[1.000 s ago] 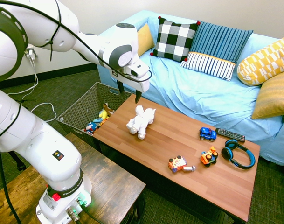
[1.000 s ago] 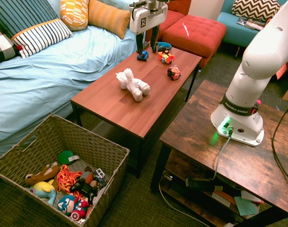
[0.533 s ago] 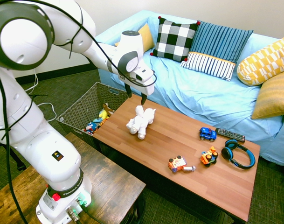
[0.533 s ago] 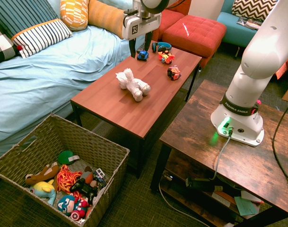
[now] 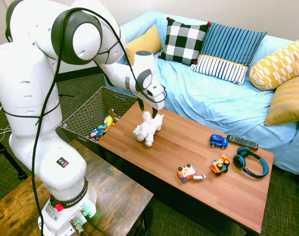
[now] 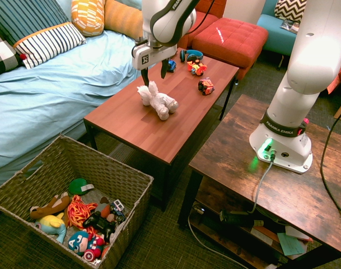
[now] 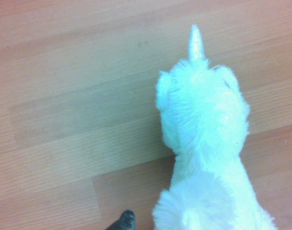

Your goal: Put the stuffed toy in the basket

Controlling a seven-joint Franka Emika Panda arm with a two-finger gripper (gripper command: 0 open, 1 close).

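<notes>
While a second ago the arm hung high over the table's far corner, the gripper [image 5: 148, 108] has since dropped and slid across, and now hovers well above the head of the toy [image 5: 148, 129], pointing straight down. Its jaws stand wide apart with nothing between them, one dark finger on each side of the toy's head in the second exterior view. The toy has not shifted: it lies on its belly near the basket end of the table [image 5: 203, 167], head toward the sofa [image 5: 208, 105], and the wrist view shows white plush with a small pale horn against the wood. So the approach looks only partly done; what remains, I judge, is a good deal more descent, a close on the soft body, then a carry to the basket [image 6: 30, 188], which sits on the floor just off the table's end and already holds several colourful toys. The tabletop is smooth reddish wood, flat and uncluttered around the toy; a toy car, two small orange toy vehicles, headphones and a remote lie well apart at the other end. Cushions line the blue sofa behind.
</notes>
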